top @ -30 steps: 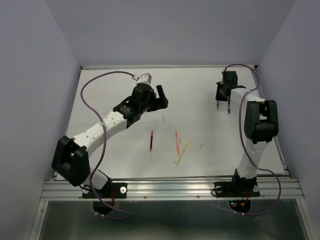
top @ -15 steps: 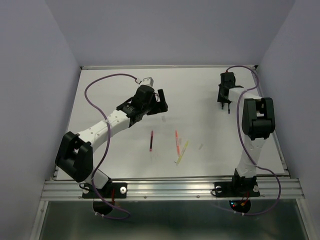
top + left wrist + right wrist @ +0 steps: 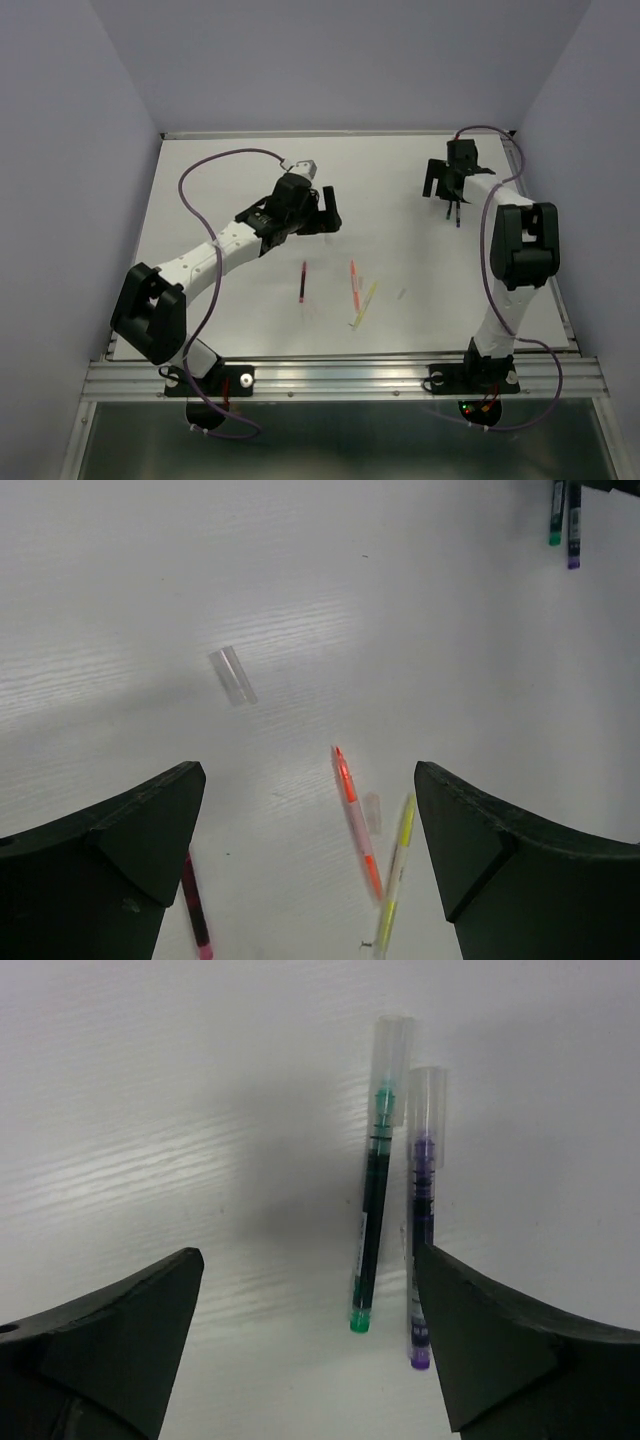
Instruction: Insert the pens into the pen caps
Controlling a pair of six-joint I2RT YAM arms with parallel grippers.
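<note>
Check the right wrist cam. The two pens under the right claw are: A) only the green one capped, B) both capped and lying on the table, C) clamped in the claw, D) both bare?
B: the green pen and the purple pen each wear one of the clear caps and lie side by side on the table below the open right claw.

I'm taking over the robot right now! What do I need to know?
Left tool: open, empty, with a loose cap just ahead of it.
Right tool: open, empty, over the green pen and purple pen.
Done: those two are capped, side by side, far right.
Left to do: maroon pen, orange pen and yellow pen, mid-table, look uncapped; a second cap lies beside the orange one.
</note>
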